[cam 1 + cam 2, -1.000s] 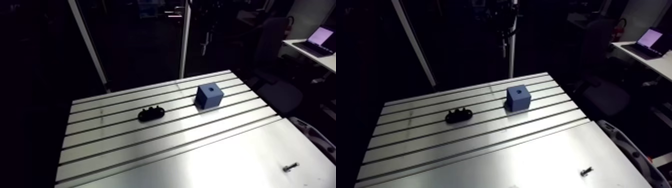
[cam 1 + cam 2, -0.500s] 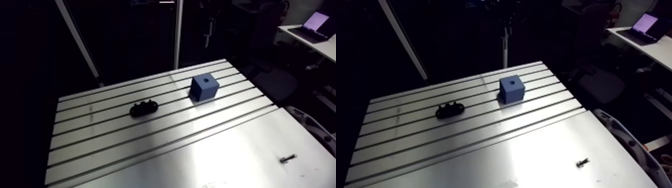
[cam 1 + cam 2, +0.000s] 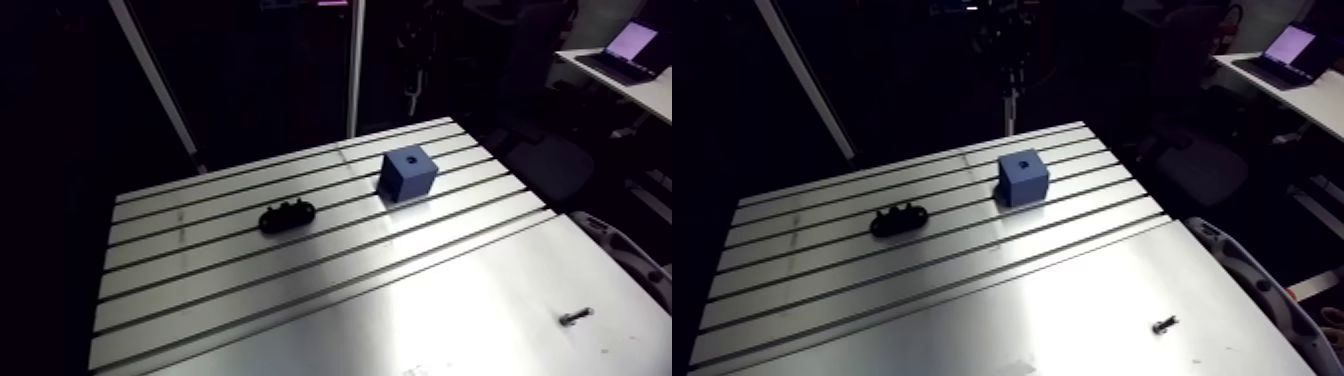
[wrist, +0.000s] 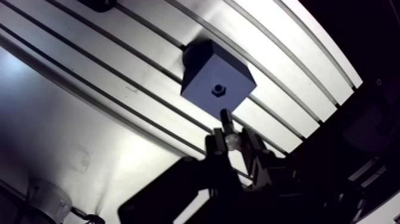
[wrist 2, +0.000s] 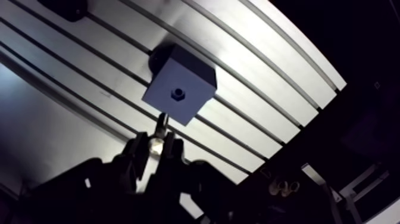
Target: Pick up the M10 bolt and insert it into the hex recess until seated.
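Observation:
In the wrist view my gripper (image 4: 233, 143) is shut on a small metal bolt (image 4: 228, 126), whose shaft sticks out ahead of the fingertips. The shaft tip sits just short of the blue cube (image 4: 208, 68), apart from it, near the side that bears the dark hex recess (image 4: 218, 90). In the arm view the blue cube (image 3: 408, 172) stands on the slotted table (image 3: 300, 290) at the back right, its hole on top. The gripper shows dimly at the top of the arm view.
A black knobbed part (image 3: 286, 216) lies on the slots left of the cube. Another small bolt (image 3: 575, 318) lies on the smooth plate near the table's front right corner. The table's right edge runs close beyond the cube.
The arm view shifted earlier as the camera moved, then held still. The cube, the black part and the loose bolt have stayed where they were on the table.

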